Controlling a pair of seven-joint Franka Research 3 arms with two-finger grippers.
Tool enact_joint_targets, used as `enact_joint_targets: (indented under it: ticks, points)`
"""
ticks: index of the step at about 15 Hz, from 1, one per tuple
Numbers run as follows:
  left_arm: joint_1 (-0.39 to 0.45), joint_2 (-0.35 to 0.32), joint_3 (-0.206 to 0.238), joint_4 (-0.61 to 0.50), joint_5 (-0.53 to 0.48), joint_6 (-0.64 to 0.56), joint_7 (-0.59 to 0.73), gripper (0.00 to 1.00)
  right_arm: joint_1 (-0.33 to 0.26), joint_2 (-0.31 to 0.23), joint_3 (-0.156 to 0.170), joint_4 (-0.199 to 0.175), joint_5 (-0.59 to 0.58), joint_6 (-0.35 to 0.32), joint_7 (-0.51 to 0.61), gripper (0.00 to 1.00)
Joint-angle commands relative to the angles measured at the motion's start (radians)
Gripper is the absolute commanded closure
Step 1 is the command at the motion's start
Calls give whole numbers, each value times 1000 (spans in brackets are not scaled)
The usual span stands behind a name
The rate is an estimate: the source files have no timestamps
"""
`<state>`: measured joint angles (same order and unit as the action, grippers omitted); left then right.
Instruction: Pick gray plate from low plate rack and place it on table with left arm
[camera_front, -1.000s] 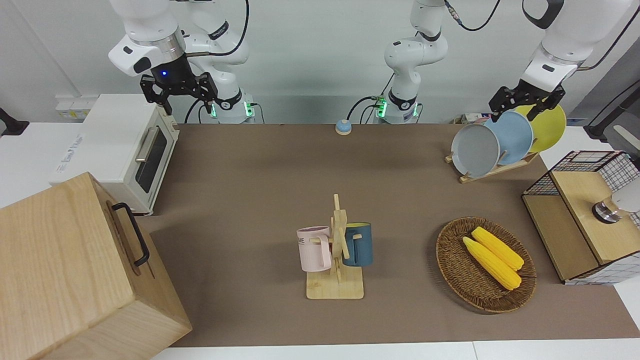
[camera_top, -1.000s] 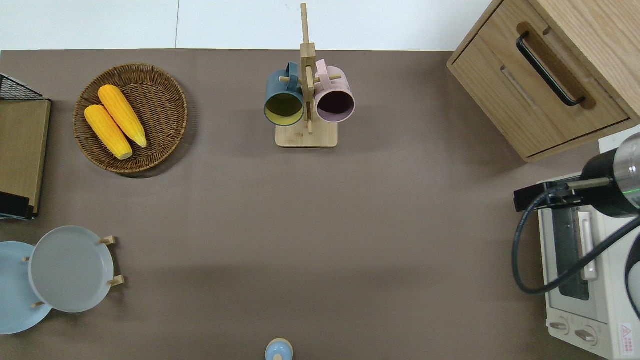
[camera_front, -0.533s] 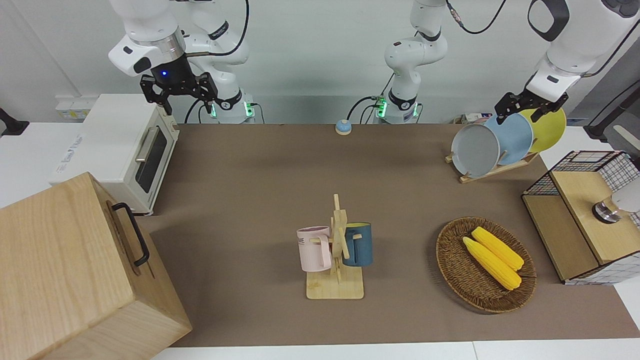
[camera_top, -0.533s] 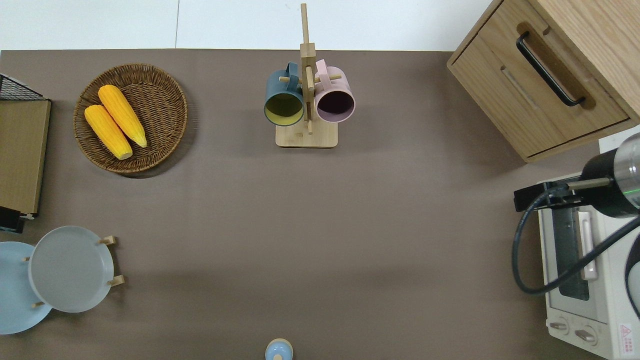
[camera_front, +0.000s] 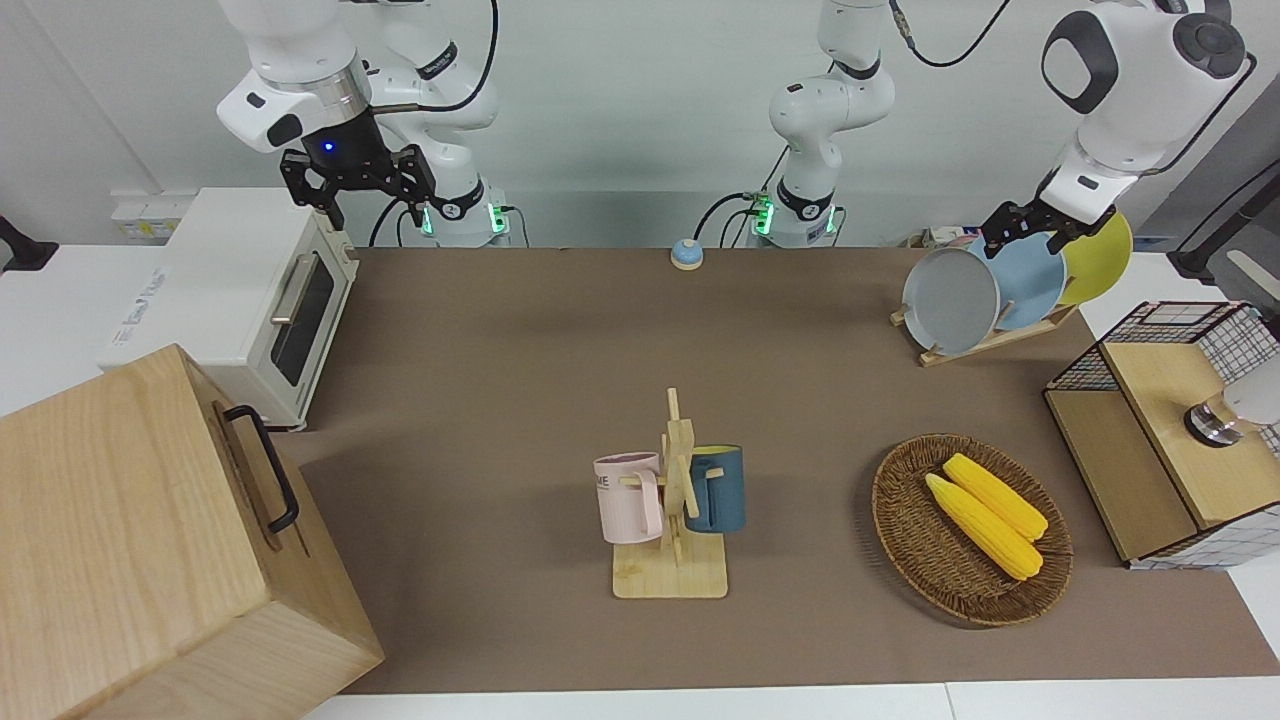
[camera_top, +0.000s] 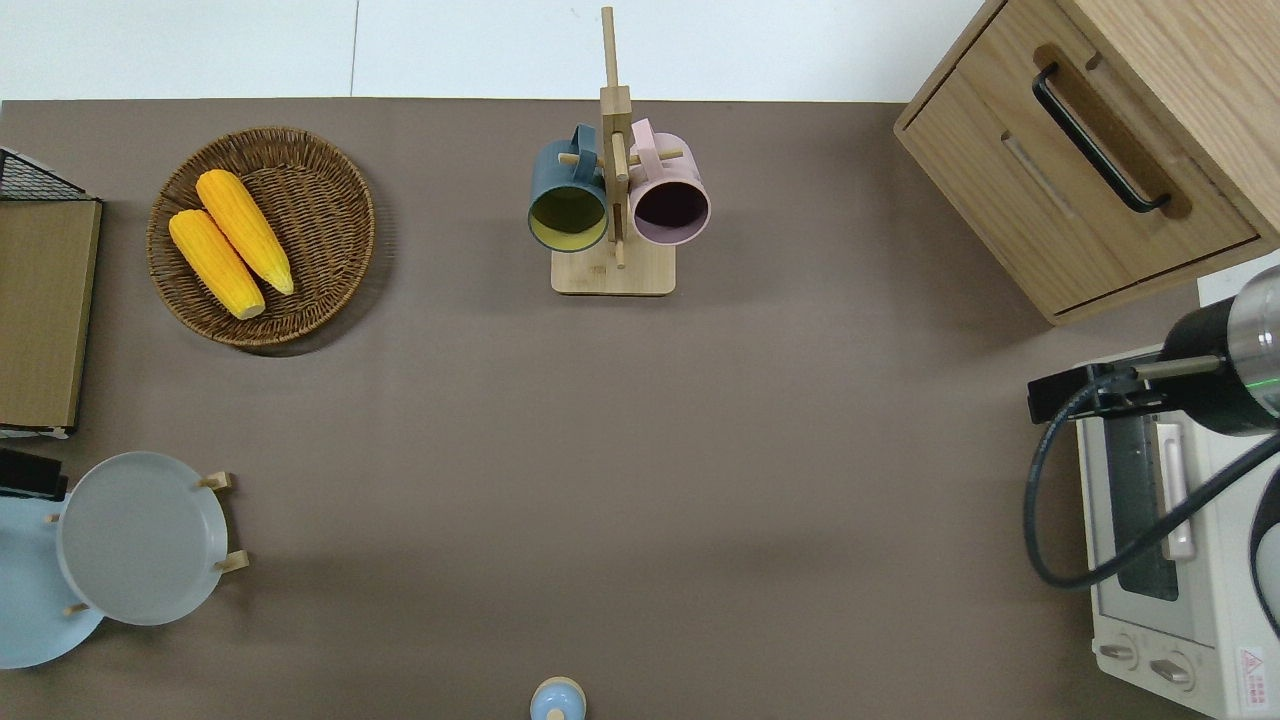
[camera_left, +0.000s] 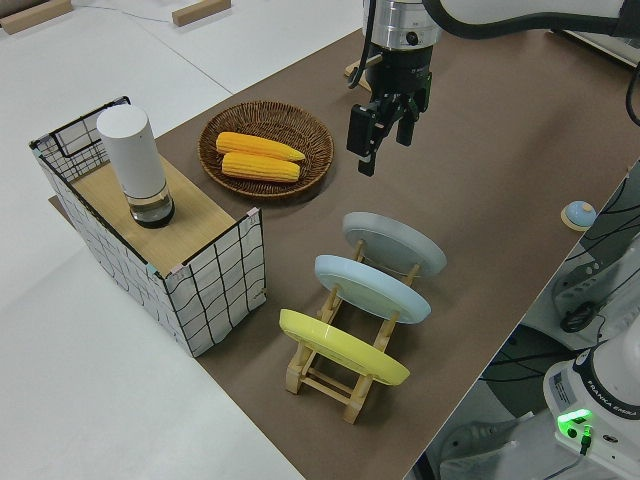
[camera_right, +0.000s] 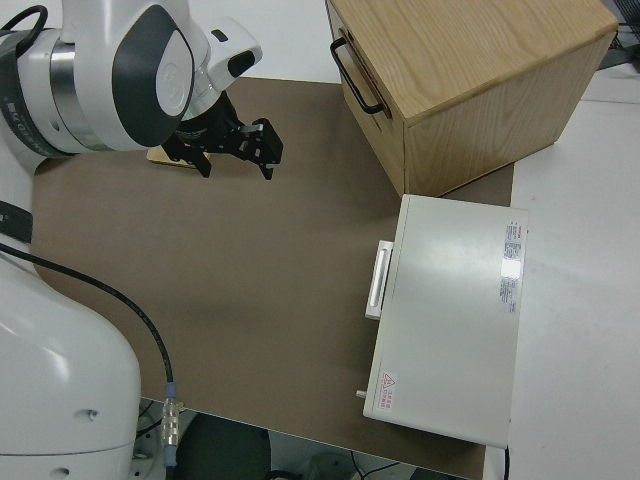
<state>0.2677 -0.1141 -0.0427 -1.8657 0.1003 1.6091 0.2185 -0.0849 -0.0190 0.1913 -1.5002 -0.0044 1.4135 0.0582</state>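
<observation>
Front camera faces the robots across the table (camera_front: 520, 330), overhead straight down — both share it

sky-blue plate (camera_left: 372, 288) close beside gray plate (camera_left: 394, 244)

1. My left arm (camera_front: 1140, 70) is glossy white, with dark gray round joint caps.
2. My left pincer (camera_left: 383, 125) is black, below a silver wrist ring.
3. Black cables trail along my links.
4. Green lights glow at my bases.

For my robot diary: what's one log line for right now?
left gripper: open, above plates | gray plate: in low plate rack, ungrasped | right arm: parked
</observation>
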Motion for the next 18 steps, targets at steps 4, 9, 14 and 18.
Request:
enact_joint_targets:
  ticks: [4,9,14,18]
  points:
    - [1,-121,18,-234,-1,147,16,5,-7,-2,7,6,7,-14,0,11]
    - [4,-148,21,-332,-1,229,38,2,-7,-2,7,6,7,-13,0,13]
    - [2,-153,64,-408,-1,308,67,5,-7,-2,7,6,7,-14,0,11]
    - [2,-153,73,-457,-1,368,81,13,-7,-2,7,6,7,-14,0,11]
